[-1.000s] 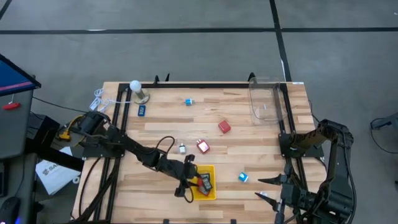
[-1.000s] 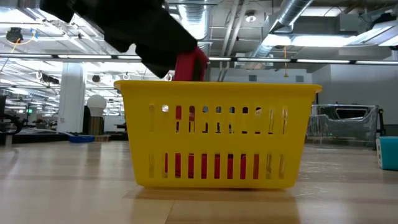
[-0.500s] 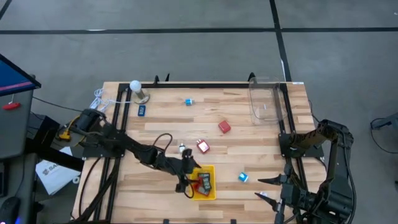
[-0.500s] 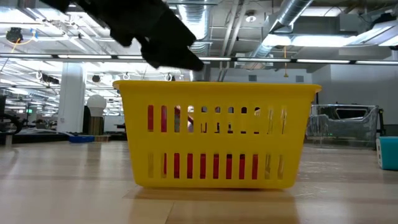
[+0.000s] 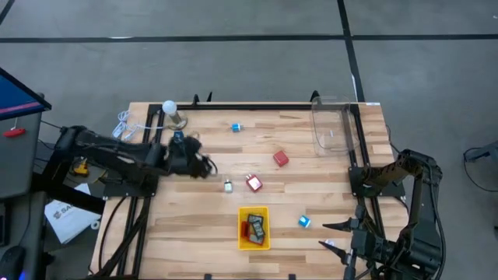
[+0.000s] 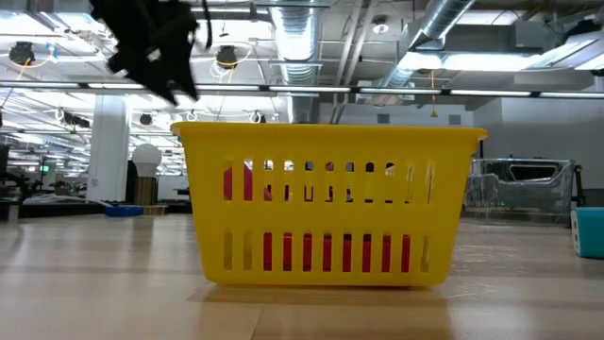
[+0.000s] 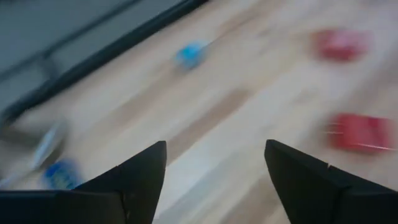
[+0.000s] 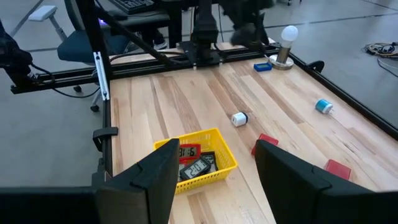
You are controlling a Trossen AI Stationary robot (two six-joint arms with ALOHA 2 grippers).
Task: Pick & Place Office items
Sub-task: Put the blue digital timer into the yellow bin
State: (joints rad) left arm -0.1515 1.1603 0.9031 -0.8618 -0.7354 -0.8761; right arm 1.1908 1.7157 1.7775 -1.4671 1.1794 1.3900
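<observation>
The yellow tray (image 5: 254, 228) stands near the table's front edge, with a red piece (image 8: 188, 151) and a black piece (image 8: 199, 166) lying in it. Loose office items lie on the wood: two red pieces (image 5: 281, 159) (image 5: 254, 183), a small white one (image 5: 228, 186), and blue ones (image 5: 236, 127) (image 5: 303, 222) (image 5: 177, 138). My left gripper (image 5: 204, 169) hovers open left of the white piece, above the table, with nothing between its fingers (image 7: 140, 177). My right gripper (image 5: 333, 234) waits open at the front right.
A white ball on a metal stand (image 5: 170, 110) stands at the far left corner, with cables beside it. A clear plastic container (image 5: 334, 128) sits at the far right. Black frame rails run along the table's left, right and far edges.
My left gripper held a red piece over the yellow tray, opened and let it go. The piece now lies in the tray. The gripper then drew back up and toward the table's far left, away from the tray.
</observation>
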